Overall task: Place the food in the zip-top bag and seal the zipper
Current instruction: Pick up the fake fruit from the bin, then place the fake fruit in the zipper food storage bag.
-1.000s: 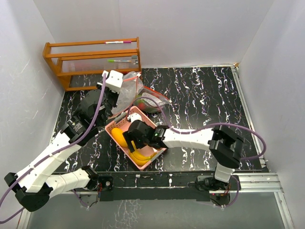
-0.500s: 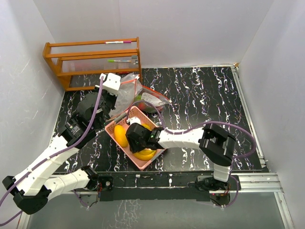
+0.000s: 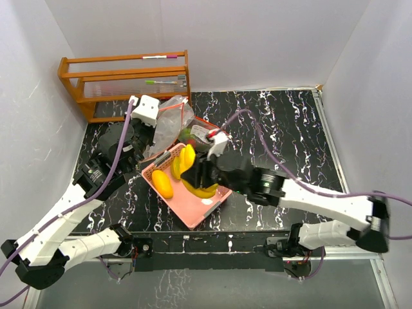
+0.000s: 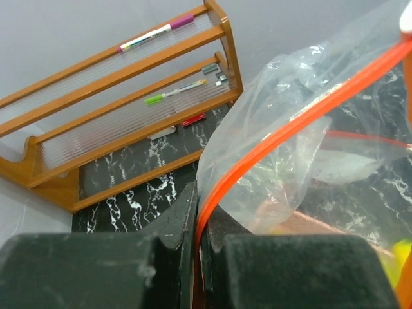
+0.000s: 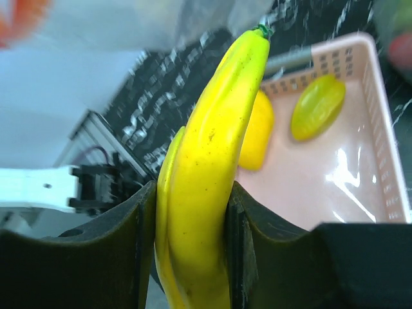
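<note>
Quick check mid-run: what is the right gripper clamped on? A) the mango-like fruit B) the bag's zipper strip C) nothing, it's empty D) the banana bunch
D: in the right wrist view the banana bunch sits pinched between the fingers of the right gripper, held over the pink basket.

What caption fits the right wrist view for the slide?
Right gripper clamps the banana bunch, raised above the pink basket.

Left hand (image 4: 197, 222) pinching zip-top bag (image 4: 290, 129) orange zipper edge (wooden rack (image 4: 129, 140) behind)
</note>
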Available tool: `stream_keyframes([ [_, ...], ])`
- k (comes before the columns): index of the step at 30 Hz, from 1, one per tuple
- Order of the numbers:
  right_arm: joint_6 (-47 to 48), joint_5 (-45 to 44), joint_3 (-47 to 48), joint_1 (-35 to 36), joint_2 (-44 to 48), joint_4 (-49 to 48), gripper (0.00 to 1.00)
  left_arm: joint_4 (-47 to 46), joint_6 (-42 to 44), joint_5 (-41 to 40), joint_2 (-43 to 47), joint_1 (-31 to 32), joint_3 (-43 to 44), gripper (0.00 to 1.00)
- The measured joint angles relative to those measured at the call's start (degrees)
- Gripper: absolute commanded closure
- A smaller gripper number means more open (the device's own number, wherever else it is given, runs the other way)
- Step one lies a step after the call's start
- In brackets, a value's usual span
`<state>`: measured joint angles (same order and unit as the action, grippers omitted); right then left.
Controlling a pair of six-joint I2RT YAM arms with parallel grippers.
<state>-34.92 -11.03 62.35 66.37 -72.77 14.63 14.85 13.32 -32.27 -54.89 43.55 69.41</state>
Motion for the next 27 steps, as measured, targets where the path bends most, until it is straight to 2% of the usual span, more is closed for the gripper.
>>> stream_keyframes([
  [5,0.00,-3.76,-5.20,0.00,14.25,-4.70,0.89,0.24,-2.19,2.99,0.98,0.00,0.79,1.00],
  [11,2.67,-4.15,-14.19,0.00,27.74,-17.75,0.89,0.55,-6.75,8.76,1.55,-0.11,0.76,1.00],
  [15,4.87,-0.63,-14.32,0.00,29.05,-26.23,0.89,-0.83,-10.27,12.48,1.57,-0.24,-0.96,1.00],
  [21,6.16,9.53,-14.27,0.00,25.73,-39.19,0.89,-3.43,-15.50,17.14,0.00,-0.26,-6.45,1.00],
  [27,6.73,15.04,-15.19,0.00,23.54,-53.22,0.89,-5.25,-20.52,21.68,-2.38,-0.26,-9.64,1.00],
])
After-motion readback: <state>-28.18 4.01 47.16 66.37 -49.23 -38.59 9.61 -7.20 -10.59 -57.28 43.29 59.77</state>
